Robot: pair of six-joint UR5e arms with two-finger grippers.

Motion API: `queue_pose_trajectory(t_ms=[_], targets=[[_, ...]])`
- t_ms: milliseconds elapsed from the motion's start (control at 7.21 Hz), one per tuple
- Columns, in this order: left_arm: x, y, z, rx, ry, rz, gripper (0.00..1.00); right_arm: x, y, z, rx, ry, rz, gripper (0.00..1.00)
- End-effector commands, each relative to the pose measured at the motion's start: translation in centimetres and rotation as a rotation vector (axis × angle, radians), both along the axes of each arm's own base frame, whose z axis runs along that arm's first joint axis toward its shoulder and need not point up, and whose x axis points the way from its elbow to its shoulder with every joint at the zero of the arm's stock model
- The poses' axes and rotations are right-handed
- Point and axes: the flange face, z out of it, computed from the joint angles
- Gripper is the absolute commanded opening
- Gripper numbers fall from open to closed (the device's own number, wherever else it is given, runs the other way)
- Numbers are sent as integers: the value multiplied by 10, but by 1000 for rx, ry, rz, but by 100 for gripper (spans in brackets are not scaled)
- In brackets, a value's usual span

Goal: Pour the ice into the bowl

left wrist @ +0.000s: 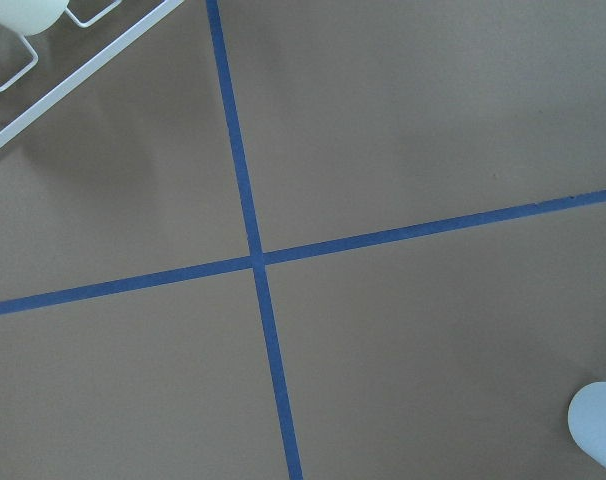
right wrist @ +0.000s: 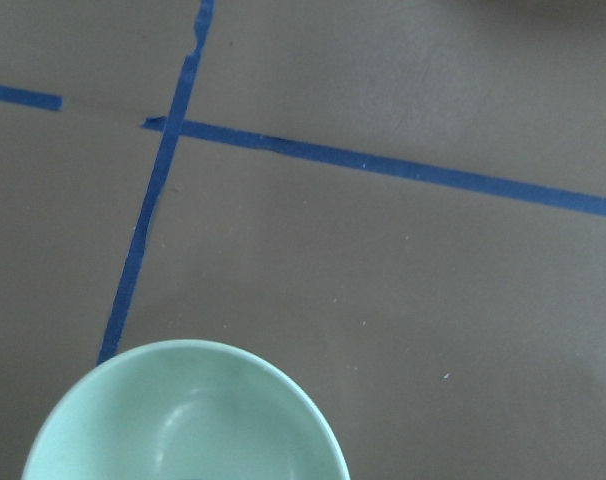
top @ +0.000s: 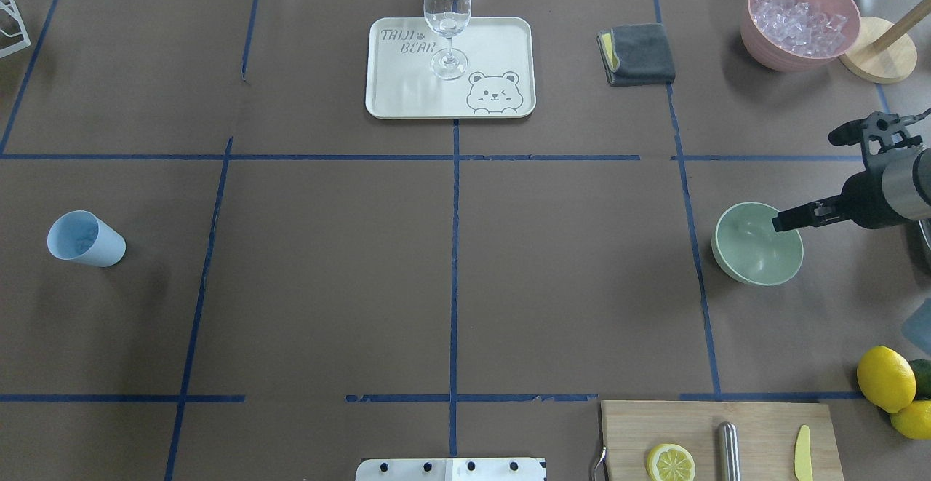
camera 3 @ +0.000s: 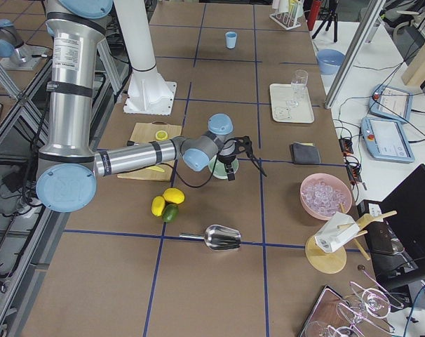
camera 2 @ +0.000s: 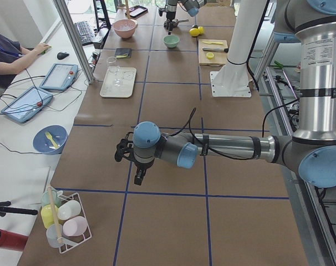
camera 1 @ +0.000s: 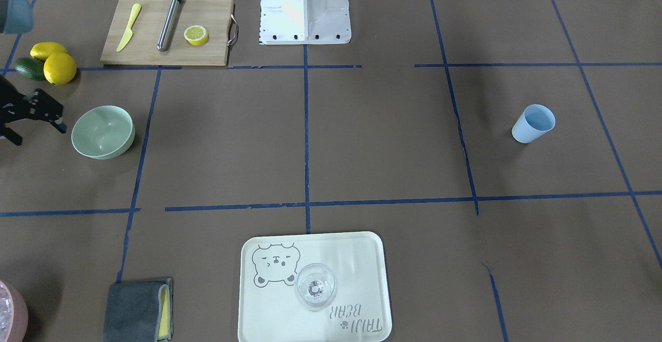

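- Right gripper (top: 806,179): jaws spread wide, nothing between them. It hangs at the bowl's outer side, with one fingertip (top: 780,223) over the rim as seen from overhead.
- Left gripper (camera 2: 128,169): high over the brown paper at the far left end of the table, near a wire rack of cups. Its fingers stand wide apart and it holds nothing.
- Table (top: 327,284): brown paper, marked into squares with blue tape.
- Cutting board (camera 1: 207,55): wooden, beside the robot's base. It carries a yellow knife (camera 1: 128,27), a metal cylinder (camera 1: 169,21) and a lemon half (camera 1: 196,35).
- Tray (top: 407,95): cream with a bear print, at the operators' edge.
- Pink container (top: 771,52): far right corner, well apart from the bowl.
- Bowl (top: 749,270): mint green, upright, on the robot's right.
- Grey cloth (top: 640,55): folded, between the tray and the pink container.
- Wine glass (top: 446,8): upright on the tray.
- Blue cup (top: 87,241): alone on the left side.
- Lemons (top: 885,378): near the board's right end.
- Ice (top: 798,12): clear cubes heaped in the pink container.
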Motion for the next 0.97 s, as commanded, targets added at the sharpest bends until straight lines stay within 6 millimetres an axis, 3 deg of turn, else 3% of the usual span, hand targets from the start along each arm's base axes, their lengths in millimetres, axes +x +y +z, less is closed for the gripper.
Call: queue_pose_trajectory(t_ms=[0,139,416,833], targets=[[0,0,1,12,1,-2,100,-19,13,13,-7,41,-10,91],[0,0,1,12,1,-2,100,-20,12,23,-21,54,-14,75],[0,0,1,15,1,0,100,-20,12,22,-12,53,-21,0],[0,0,1,15,1,0,100,-18,13,-5,11,11,-17,0]])
